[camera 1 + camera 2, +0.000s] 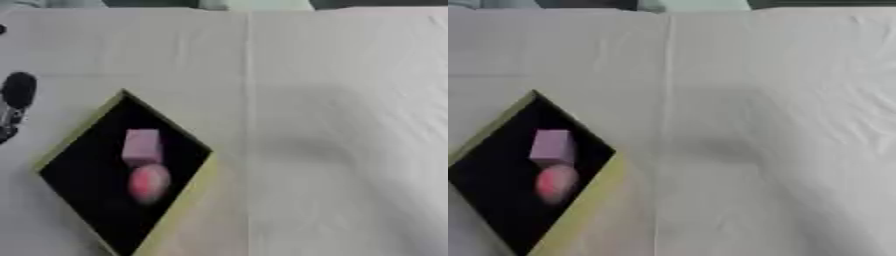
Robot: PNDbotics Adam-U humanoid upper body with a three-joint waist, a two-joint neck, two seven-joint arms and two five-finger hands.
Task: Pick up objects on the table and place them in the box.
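Note:
A box (188, 200) with yellow-green walls and a black inside lies cornerwise at the lower left of the table. In it rest a purple block (142, 145) and, just nearer to me, a round pink-red thing (148, 183). At the left edge of the left eye view a black part of my left hand (17, 95) shows, to the left of the box and apart from it; its fingers are hidden. My right hand appears in neither view.
A white cloth (332, 125) covers the table, with a long crease (248, 100) running from far to near just right of the box. A faint shadow lies on the cloth at mid right.

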